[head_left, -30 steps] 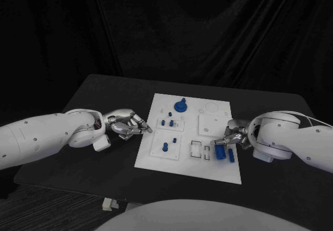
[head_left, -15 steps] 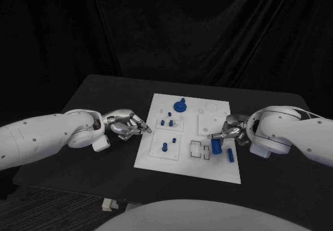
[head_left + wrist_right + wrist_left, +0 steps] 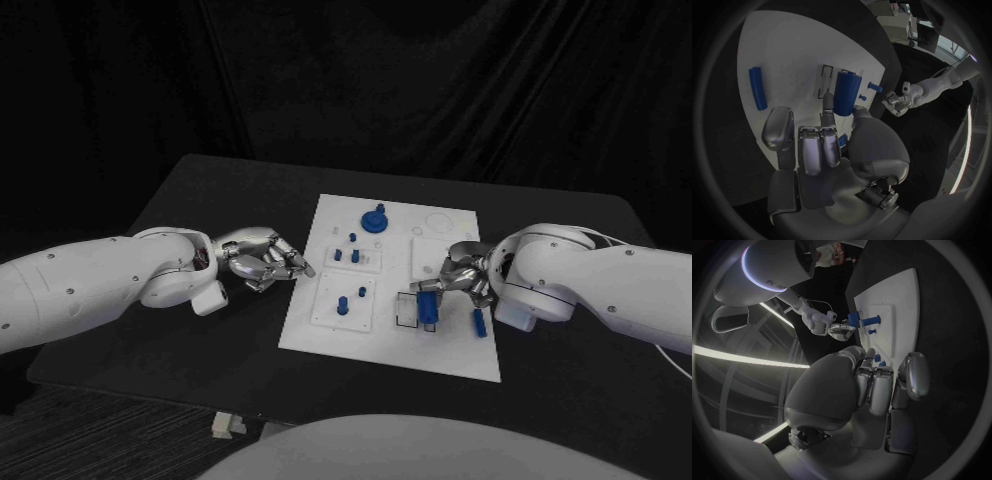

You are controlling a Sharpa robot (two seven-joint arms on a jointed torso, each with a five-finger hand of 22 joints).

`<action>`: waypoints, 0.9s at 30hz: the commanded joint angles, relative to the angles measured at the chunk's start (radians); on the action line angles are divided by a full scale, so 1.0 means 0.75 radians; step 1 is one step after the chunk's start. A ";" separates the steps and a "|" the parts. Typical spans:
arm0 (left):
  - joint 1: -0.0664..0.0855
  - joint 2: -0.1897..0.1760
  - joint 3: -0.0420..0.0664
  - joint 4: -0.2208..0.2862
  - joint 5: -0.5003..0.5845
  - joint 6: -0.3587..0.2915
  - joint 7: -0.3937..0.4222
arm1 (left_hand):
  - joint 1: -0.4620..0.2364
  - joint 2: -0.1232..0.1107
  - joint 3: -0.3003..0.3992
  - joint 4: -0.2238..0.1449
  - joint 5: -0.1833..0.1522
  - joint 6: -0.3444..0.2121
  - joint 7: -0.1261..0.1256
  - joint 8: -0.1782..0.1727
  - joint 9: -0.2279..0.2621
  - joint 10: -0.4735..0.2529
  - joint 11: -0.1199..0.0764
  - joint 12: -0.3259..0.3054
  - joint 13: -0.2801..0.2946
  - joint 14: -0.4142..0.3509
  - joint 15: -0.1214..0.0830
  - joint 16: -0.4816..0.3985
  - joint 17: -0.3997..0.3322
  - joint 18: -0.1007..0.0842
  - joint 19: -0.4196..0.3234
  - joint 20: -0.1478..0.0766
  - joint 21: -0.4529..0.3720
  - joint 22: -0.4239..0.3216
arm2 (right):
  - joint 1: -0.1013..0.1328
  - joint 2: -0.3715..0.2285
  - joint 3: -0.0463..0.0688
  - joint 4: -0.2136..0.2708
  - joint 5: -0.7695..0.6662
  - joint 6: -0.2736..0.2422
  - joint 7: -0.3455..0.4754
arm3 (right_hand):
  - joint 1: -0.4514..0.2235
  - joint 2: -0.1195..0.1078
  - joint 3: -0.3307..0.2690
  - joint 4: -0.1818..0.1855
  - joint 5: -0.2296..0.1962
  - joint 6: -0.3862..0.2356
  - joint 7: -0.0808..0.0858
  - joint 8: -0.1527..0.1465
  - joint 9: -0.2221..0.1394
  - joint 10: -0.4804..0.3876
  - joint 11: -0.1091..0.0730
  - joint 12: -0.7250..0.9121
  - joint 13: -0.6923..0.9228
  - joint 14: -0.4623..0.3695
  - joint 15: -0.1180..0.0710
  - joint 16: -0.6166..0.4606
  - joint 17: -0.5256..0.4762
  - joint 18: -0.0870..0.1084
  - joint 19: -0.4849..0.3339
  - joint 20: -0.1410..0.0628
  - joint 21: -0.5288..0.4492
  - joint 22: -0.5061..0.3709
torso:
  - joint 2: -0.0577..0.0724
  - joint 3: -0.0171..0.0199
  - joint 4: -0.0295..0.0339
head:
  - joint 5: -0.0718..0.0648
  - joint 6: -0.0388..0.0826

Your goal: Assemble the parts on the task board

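Note:
The white task board [image 3: 450,358] lies mid-table. My right hand [image 3: 464,275] pinches a thick blue cylinder [image 3: 433,306] between thumb and a finger, just over the rectangular slots [image 3: 405,311] near the board's front. The right wrist view shows the right hand [image 3: 826,150] with that cylinder [image 3: 846,92] held above the board [image 3: 786,50]. A slim blue bar [image 3: 477,322] lies flat by the board's right edge, also seen as the bar [image 3: 757,88]. My left hand [image 3: 267,258] hovers off the board's left edge, fingers curled in on nothing; the left wrist view shows this left hand [image 3: 873,385].
A blue knob [image 3: 374,220] stands at the board's far end. Small blue pegs [image 3: 346,256] and a peg pair [image 3: 343,303] stand in the left column. Black table [image 3: 188,330] surrounds the board.
My right hand has carried the blue cylinder leftward from beside the slim bar to over the rectangular slots. The left hand has stayed still.

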 commanded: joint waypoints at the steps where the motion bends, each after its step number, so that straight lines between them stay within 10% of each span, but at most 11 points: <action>1: -0.002 0.001 0.001 0.003 0.008 0.016 0.013 | -0.006 0.027 0.032 -0.006 0.027 0.012 -0.003 0.025 0.005 0.167 -0.004 0.034 0.343 0.150 0.001 0.018 0.358 -0.013 0.013 0.005 -0.003 0.161 | -0.011 0.012 0.001 -0.006 0.021 -0.050 -0.012 | 0.084 0.033 0.184 -0.032 0.084 -0.079 -0.019 0.024 0.070 0.165 -0.015 0.027 0.370 0.137 -0.009 0.022 0.351 -0.001 -0.007 0.004 -0.037 0.188 | 0.001 -0.0001 0.0018 | -0.003 0.000; 19: -0.002 0.003 0.001 0.002 0.008 0.019 0.012 | -0.011 0.026 0.042 -0.009 0.027 0.014 -0.003 0.025 0.004 0.167 -0.004 0.034 0.343 0.150 0.002 0.018 0.358 -0.013 0.012 0.006 -0.004 0.162 | -0.029 0.057 0.001 -0.038 0.022 0.002 -0.023 | 0.048 0.037 0.193 0.005 0.021 -0.100 -0.009 0.016 0.077 0.165 -0.005 0.027 0.370 0.137 -0.001 0.022 0.351 -0.001 -0.006 0.012 -0.043 0.187 | 0.000 0.0004 -0.0004 | 0.000 0.000; 27: -0.003 0.004 0.001 0.002 0.008 0.020 0.011 | -0.011 0.026 0.042 -0.009 0.027 0.014 -0.003 0.025 0.004 0.167 -0.004 0.034 0.343 0.150 0.002 0.018 0.358 -0.013 0.012 0.006 -0.004 0.162 | -0.033 0.065 0.001 -0.043 0.022 0.031 -0.027 | 0.006 0.038 0.183 0.048 -0.106 -0.109 -0.003 0.015 0.087 0.165 0.000 0.027 0.370 0.137 0.004 0.022 0.351 0.000 -0.004 0.017 -0.051 0.187 | 0.000 0.0005 -0.0004 | 0.001 0.000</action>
